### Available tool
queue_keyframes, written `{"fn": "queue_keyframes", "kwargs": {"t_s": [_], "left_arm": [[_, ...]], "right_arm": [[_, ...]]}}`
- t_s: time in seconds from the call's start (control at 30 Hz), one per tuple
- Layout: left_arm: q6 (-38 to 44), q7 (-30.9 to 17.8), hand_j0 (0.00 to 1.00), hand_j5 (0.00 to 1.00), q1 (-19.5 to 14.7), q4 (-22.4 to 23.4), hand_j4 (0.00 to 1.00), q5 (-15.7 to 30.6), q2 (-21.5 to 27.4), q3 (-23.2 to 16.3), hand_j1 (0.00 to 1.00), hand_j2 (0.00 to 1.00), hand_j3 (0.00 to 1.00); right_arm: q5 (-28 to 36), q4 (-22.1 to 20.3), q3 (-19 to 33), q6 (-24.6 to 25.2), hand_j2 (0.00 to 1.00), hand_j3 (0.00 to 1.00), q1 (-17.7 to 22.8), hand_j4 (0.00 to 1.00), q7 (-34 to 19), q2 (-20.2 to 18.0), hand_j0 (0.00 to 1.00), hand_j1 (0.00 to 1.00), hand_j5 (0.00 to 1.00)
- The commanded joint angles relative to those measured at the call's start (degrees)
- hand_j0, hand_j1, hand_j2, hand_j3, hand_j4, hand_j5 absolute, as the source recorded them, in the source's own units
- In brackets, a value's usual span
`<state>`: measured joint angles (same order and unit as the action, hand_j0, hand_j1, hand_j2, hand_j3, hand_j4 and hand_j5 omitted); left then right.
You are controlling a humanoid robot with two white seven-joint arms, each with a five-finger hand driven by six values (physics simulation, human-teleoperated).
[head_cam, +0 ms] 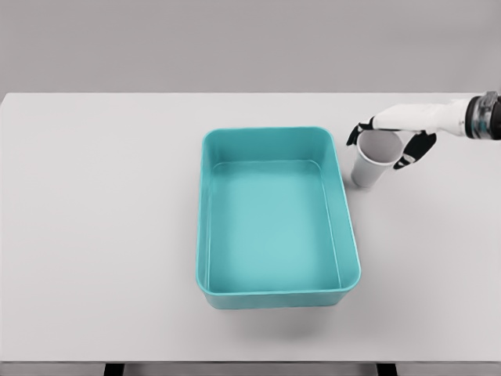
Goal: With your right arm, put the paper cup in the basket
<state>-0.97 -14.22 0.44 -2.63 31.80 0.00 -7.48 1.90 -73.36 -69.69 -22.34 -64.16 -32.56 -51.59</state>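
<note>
Near the table's [94,235] right edge, the right hand [391,141] curls around the paper cup's [374,160] rim, gripping it for transfer into the adjacent basket [279,296].

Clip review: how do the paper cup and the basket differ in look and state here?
The paper cup is white, round and taller than wide; the basket is teal, rectangular, low and far larger. The cup is tilted in the fingers of the right hand, just right of the basket; the basket sits flat on the table, untouched. Both are open-topped and look empty.
</note>
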Motion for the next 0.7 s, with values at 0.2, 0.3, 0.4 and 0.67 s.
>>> {"fn": "queue_keyframes", "kwargs": {"t_s": [0.2,0.3,0.4,0.67], "left_arm": [[0.0,0.0,1.00,1.00,0.0,0.0,1.00,0.0,0.0,0.0,1.00,1.00,1.00],[0.0,0.0,1.00,1.00,0.0,0.0,1.00,0.0,0.0,0.0,1.00,1.00,1.00],[0.0,0.0,1.00,1.00,0.0,0.0,1.00,0.0,0.0,0.0,1.00,1.00,1.00],[0.0,0.0,1.00,1.00,0.0,0.0,1.00,0.0,0.0,0.0,1.00,1.00,1.00]], "right_arm": [[0.8,-6.9,5.4,-2.4,0.74,0.74,0.0,0.74,-1.1,-5.6,0.74,0.74,0.74],[0.9,-8.0,5.9,-4.6,0.74,0.74,0.0,0.74,-0.9,-6.8,0.74,0.74,0.74],[1.2,-11.1,7.4,-5.3,0.74,0.74,0.1,0.74,-0.8,-7.6,0.74,0.74,0.74],[2.4,-17.9,10.9,-5.4,0.74,0.74,0.0,0.74,-1.1,-9.1,0.74,0.74,0.74]]}}
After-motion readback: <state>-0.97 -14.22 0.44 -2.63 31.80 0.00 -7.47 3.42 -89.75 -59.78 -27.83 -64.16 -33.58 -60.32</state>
